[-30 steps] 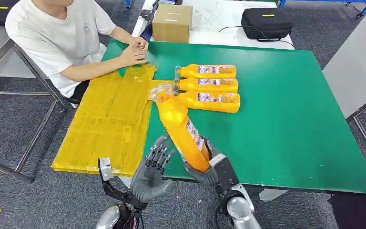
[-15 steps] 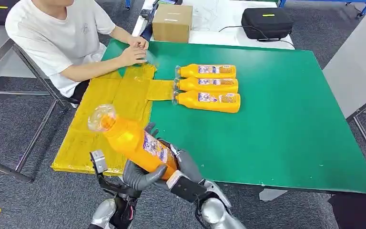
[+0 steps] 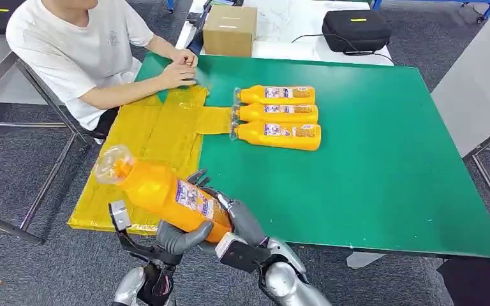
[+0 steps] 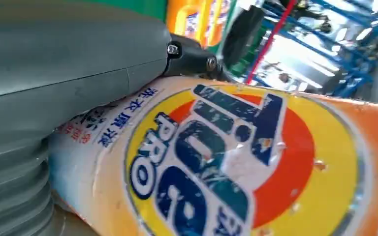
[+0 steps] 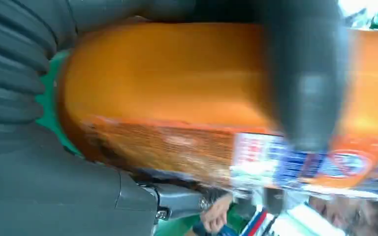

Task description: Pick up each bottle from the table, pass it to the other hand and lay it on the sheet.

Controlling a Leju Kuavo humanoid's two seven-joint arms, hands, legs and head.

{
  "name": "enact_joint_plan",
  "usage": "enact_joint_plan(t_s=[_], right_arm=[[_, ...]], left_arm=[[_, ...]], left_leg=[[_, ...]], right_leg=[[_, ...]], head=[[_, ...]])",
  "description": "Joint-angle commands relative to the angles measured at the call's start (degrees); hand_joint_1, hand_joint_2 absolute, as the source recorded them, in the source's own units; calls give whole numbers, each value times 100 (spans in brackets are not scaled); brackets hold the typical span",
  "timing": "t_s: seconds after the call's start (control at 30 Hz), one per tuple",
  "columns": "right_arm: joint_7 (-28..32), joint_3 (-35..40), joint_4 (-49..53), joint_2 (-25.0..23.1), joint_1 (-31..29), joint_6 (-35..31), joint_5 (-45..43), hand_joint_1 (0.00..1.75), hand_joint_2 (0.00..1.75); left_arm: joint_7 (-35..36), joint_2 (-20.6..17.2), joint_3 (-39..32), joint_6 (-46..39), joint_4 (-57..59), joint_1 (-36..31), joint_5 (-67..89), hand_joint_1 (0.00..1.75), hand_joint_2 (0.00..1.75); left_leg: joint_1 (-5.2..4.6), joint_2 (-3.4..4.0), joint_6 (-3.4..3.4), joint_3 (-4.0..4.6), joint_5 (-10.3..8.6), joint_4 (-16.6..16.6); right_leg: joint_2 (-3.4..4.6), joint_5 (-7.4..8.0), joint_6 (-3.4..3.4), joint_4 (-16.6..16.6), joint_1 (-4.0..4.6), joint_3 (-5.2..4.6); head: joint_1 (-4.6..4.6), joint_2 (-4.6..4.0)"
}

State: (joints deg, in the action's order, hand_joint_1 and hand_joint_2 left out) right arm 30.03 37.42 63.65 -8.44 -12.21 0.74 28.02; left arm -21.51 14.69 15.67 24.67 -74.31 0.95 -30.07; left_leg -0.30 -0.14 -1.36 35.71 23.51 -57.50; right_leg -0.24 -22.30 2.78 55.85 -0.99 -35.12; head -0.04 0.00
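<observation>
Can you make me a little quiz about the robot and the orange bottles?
1. True or false: three bottles lie side by side on the green table.
2. What touches the held bottle? A) left hand alone B) both hands C) the person
3. Fill in: the yellow sheet holds ___ bottles.

Key: 1 true. 2 B, the right hand wraps it too. 3 no.

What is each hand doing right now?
Left hand: grips the orange bottle from underneath.
Right hand: also holds that bottle, at its base end.
</observation>
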Motion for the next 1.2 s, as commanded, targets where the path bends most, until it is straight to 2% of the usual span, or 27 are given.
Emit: enact_joint_plan(t_s=[0.03, 0.1, 0.13, 0.4, 0.43, 0.53, 0.67, 0.73, 0.8, 0.83, 0.9, 1.0, 1.13, 1.2], right_arm=[[-143, 207, -559, 218, 278, 261, -80, 0, 175], [-144, 82, -345, 271, 384, 310, -175, 0, 175], [-126, -29, -154, 314, 477, 389, -269, 0, 0], [-145, -237, 517, 421, 865, 574, -399, 0, 0], [-145, -284, 634, 405, 967, 551, -381, 0, 0], [-69, -248, 1033, 429, 1213, 304, -196, 0, 0], [-91, -231, 1121, 440, 1240, 288, -181, 0, 0], [-89, -232, 1100, 445, 1218, 288, -184, 0, 0], [-89, -247, 1079, 432, 1210, 273, -180, 0, 0], [16, -330, 1154, 376, 1254, 76, -159, 0, 0], [57, -436, 1293, 341, 1294, -56, -205, 0, 0], [85, -605, 1357, 335, 1292, -179, -229, 0, 0], [234, -670, 1283, 306, 1259, -213, -231, 0, 0], [258, -660, 1221, 299, 1240, -191, -250, 0, 0]], left_arm=[[-114, -47, 33, 822, -309, -188, -349, 175, 175], [-192, -85, 11, 1041, -336, -178, -356, 175, 175], [-194, -101, -24, 1178, -296, -170, -360, 175, 175], [-251, -39, -322, 1005, -183, -183, -168, 175, 175], [-326, -23, -393, 473, -231, -167, 307, 175, 175], [-755, -107, -514, -1326, -239, -339, 2169, 175, 175], [-750, -116, -580, -1328, -211, -394, 2166, 175, 175], [-747, -96, -574, -1325, -220, -379, 2179, 175, 175], [-752, -102, -552, -1487, -233, -374, 2347, 175, 175], [-804, -129, -602, -1990, -207, -440, 2831, 175, 175], [-811, -206, -784, -2119, -133, -566, 2922, 175, 175], [-854, -353, -1063, -2820, 48, -820, 3682, 175, 175], [-671, -711, -1198, -4659, 1076, -1470, 6162, 175, 175], [-709, -766, -1273, -4846, 1473, -1648, 6461, 175, 175]], left_leg=[[6, -16, 6, -16, 5, 6], [9, -16, 8, -24, 12, 4], [6, -10, 5, -10, 5, 3], [7, -14, 6, -14, 7, 2], [12, -22, 8, -28, 13, 1], [4, -6, 5, -6, 6, 3], [6, -22, 9, -16, 14, -2], [8, 4, 7, -8, 12, 1], [4, -5, 16, -19, 20, 3], [4, -12, 12, -8, 12, 4], [7, -8, 14, -13, 14, 0], [5, -5, 14, -12, 11, 5], [8, -8, 20, -27, 12, 8], [3, -9, 15, -18, 5, 12]], right_leg=[[-14, -9, -7, -7, 6, 22], [-18, -14, -9, -7, 9, 29], [-19, -8, -7, -5, 6, 12], [-26, -12, -8, -6, 7, 17], [-34, -19, -12, -8, 12, 36], [-16, -7, -8, -6, 5, 8], [-18, -18, -14, 1, 7, 22], [5, -4, -10, -3, 9, 11], [-4, -9, -13, -1, 5, 19], [-10, -6, -10, -3, 5, 10], [-5, -10, -11, -1, 7, 17], [-2, -6, -11, -3, 5, 13], [-5, -9, -18, -4, 8, 30], [-6, -4, -12, -5, 2, 19]], head=[[-2, 0], [-2, 0], [-2, 0], [-4, 0], [5, 0], [-7, 0], [-2, 0], [0, 0], [-2, 0], [0, 0], [0, 0], [2, 0], [2, 0], [0, 0]])
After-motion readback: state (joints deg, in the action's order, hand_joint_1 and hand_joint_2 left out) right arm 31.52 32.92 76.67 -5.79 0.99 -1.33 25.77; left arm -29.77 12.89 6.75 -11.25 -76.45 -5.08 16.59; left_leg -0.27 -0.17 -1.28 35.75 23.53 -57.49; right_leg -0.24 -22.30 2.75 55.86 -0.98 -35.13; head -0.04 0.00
